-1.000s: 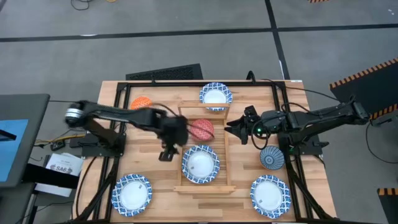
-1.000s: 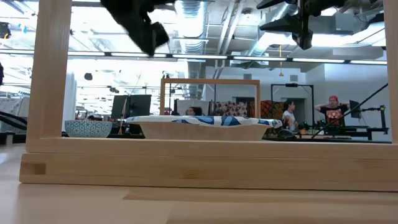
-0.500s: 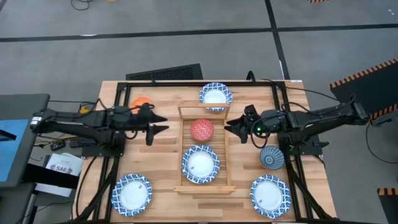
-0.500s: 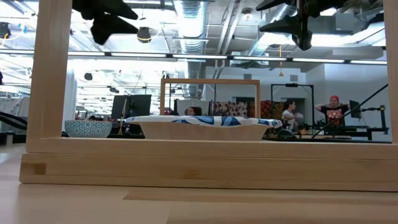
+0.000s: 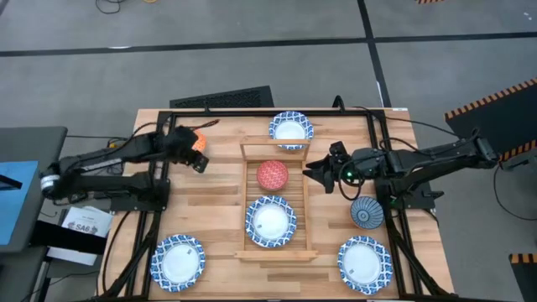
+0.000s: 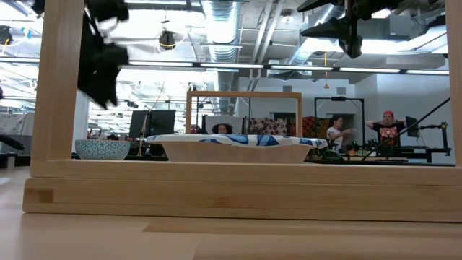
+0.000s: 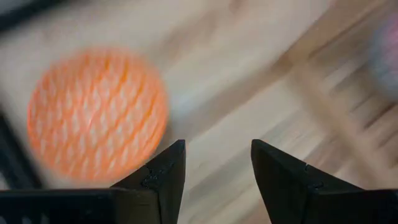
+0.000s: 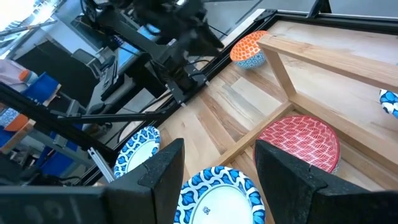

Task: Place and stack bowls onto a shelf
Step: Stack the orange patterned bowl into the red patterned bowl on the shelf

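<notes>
The small orange lattice-patterned bowl (image 5: 191,138) sits upright at ten o'clock on the plank tabletop (image 5: 214,220); the left tool (image 7: 214,163) hovers by it, fingers spread. It looks hard, smooth and breakable, best pinched by its rim. The slatted light-wood shelf (image 5: 299,220) holds an upright red bowl (image 5: 272,174) and a blue-and-white patterned bowl (image 5: 270,221). The right tool (image 8: 214,163) waits spread at three o'clock.

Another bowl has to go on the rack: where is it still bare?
The shelf is free only at its far end, between the red bowl and the far rim. The patterned bowl fills the near part. The right gripper hovers beside the rim there.
</notes>
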You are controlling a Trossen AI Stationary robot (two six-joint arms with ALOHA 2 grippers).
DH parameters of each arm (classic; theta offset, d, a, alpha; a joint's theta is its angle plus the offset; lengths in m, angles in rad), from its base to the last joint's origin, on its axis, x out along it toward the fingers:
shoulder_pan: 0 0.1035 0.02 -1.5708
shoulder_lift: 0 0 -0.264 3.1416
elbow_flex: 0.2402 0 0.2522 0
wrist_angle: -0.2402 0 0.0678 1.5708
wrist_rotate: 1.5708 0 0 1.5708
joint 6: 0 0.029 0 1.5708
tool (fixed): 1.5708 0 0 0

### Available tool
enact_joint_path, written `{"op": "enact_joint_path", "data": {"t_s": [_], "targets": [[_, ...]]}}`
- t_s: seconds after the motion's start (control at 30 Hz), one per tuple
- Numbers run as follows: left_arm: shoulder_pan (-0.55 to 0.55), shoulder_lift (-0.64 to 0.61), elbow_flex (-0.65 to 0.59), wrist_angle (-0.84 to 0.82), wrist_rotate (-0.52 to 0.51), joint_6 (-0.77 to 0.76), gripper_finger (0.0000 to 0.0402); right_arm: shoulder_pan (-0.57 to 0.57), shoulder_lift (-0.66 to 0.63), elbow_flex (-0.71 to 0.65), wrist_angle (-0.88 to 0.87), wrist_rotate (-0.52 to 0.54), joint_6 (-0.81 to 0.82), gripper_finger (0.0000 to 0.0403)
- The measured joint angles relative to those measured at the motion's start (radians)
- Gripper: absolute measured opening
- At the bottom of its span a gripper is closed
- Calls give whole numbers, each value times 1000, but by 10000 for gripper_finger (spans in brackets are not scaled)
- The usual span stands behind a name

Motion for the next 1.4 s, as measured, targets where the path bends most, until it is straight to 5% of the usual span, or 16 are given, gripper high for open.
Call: {"op": "enact_joint_path", "data": {"t_s": [0.13,0.3,0.8,0.93,1.1,1.4], "targets": [[143,118,0,-48,102,116,167,0,0,0,-2,0,0,221],[223,251,8,-28,87,268,167,0,0,0,-2,0,0,221],[232,463,10,24,-12,450,166,0,0,0,-8,0,0,221],[227,469,10,15,-4,476,127,0,0,0,-8,1,0,221],[200,429,10,3,82,473,15,0,0,0,-8,5,-1,221],[-14,278,148,-174,146,426,3,0,0,0,-8,6,-2,221]]}}
